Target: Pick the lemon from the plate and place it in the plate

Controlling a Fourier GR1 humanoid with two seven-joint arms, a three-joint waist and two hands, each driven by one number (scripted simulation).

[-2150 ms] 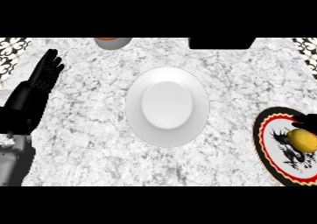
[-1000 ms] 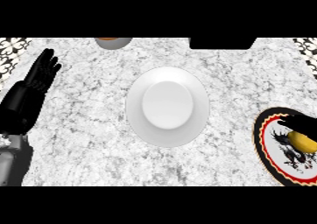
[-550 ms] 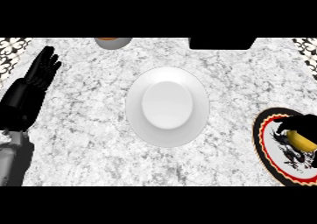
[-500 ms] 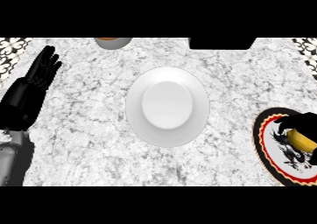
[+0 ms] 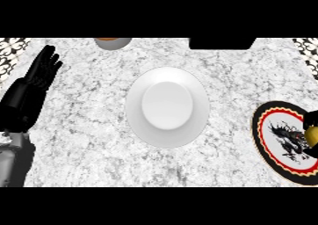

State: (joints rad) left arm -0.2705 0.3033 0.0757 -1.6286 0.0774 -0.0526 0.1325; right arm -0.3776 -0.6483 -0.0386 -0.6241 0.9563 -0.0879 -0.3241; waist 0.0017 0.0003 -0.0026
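Head view, counter: a grey-and-white marble counter [image 5: 90, 145] fills the view, seen from steeply above.
Head view, white plate: a plain white plate [image 5: 167, 107] sits in the middle of the counter, with nothing on it.
Head view, patterned plate: a plate with a black rim, red and cream rings and a dark dragon figure [image 5: 283, 143] lies at the right edge, well apart from the white plate and partly cut off by the view's edge.
Head view, lemon: the yellow lemon [image 5: 315, 133] rests on the right side of the patterned plate, only partly showing behind black fingers.
Head view, right hand: the black right hand [image 5: 316, 119] comes in at the right edge, its fingers curled around the lemon above and below it.
Head view, left hand: the left hand [image 5: 30, 90] rests at the left edge, fingers straight, close together and pointing up the view, holding nothing.
Head view, far edge: a grey bowl [image 5: 112, 42] with an orange inside and a black object [image 5: 221, 43] sit at the counter's far side, both cut off.
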